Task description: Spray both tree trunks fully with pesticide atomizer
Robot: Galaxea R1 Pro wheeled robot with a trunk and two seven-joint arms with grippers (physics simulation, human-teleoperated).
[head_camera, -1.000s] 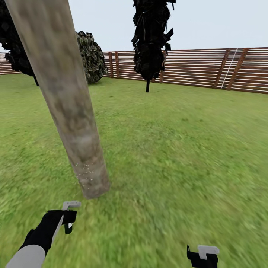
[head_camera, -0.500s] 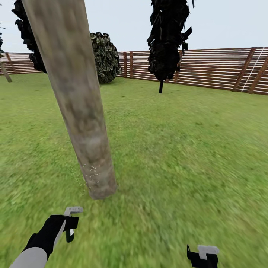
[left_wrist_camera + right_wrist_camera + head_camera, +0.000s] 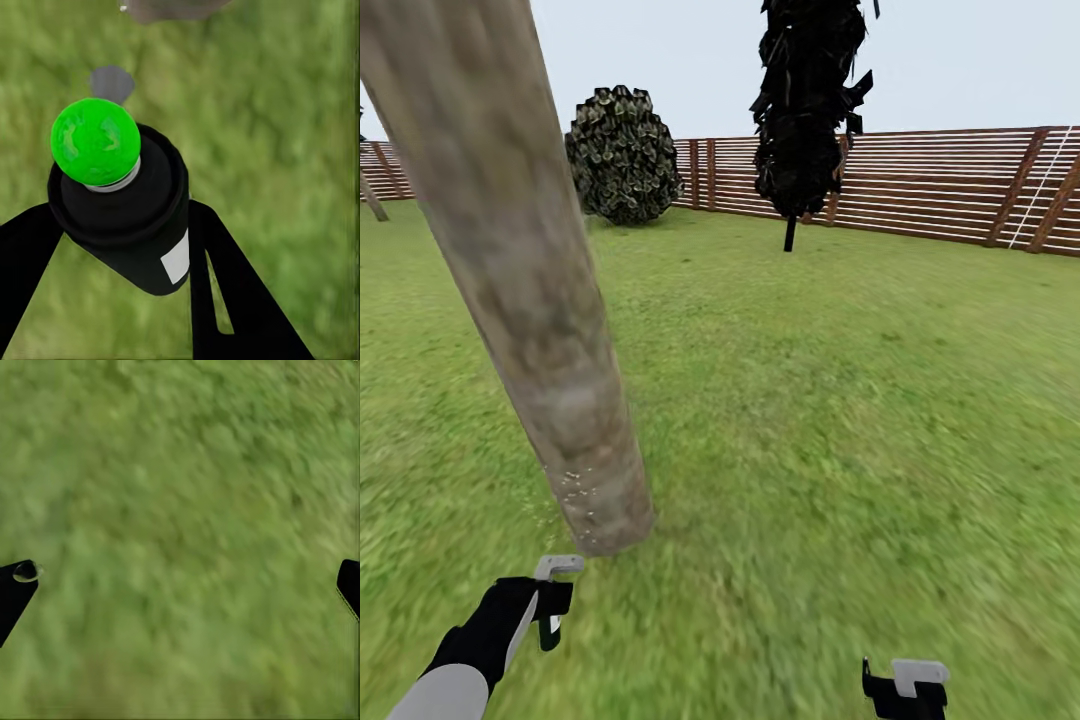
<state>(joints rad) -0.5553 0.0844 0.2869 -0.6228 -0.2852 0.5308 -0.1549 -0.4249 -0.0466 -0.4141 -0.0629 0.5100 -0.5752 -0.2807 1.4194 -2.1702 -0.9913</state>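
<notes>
The pesticide atomizer (image 3: 124,214), a black bottle with a round bright green tip, is held in my left gripper (image 3: 120,255), which is shut on it. In the head view the left gripper (image 3: 550,598) hovers low over the grass just in front of the tree trunk (image 3: 530,300), a thick, pale, mottled, leaning column. Whitish specks of pesticide (image 3: 575,490) dot the trunk near its base. A second pale trunk (image 3: 370,195) leans at the far left edge. My right gripper (image 3: 905,685) is open over bare lawn, its fingers (image 3: 15,585) spread wide.
Green lawn (image 3: 840,400) stretches ahead to a brown slat fence (image 3: 940,185). A round bush (image 3: 620,155) and a slim dark cypress-like tree (image 3: 805,110) stand near the fence. There is open grass to the right of the trunk.
The whole view has shifted, so the camera moved: the trunk now stands further left and larger. The specks show lower on the trunk's base. Both grippers keep their places in the picture.
</notes>
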